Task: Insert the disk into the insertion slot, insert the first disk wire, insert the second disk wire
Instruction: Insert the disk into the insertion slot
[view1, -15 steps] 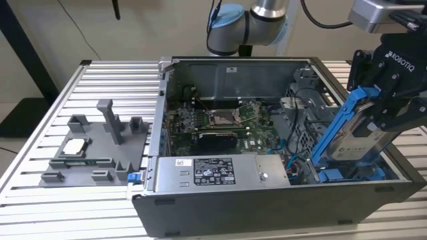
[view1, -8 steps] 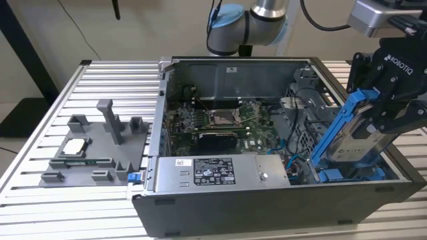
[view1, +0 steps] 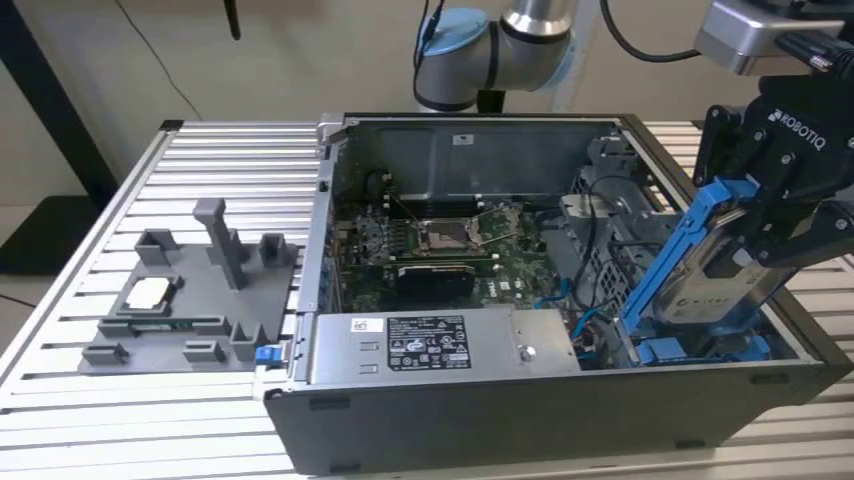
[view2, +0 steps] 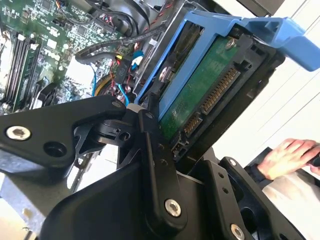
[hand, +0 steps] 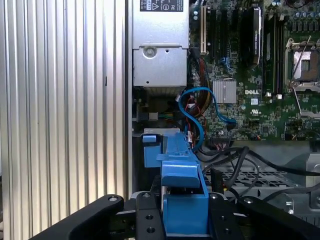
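At the exterior view's right, the hand (view1: 763, 235) gripped the tilted disk (view1: 718, 285) above the insertion slot (view1: 683, 350). The disk seemed rigid, weighty and fragile, best held by its frame edges.

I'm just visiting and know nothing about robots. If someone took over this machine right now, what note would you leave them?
End effector: shut on the disk, held tilted, lower end inside the open computer case.
Insertion slot: its blue rails lie just under the disk's lower end, at the exterior view's right.
Done: disk is in the grasp.
Left: disk not seated; its connector is bare, no wire plugged in.
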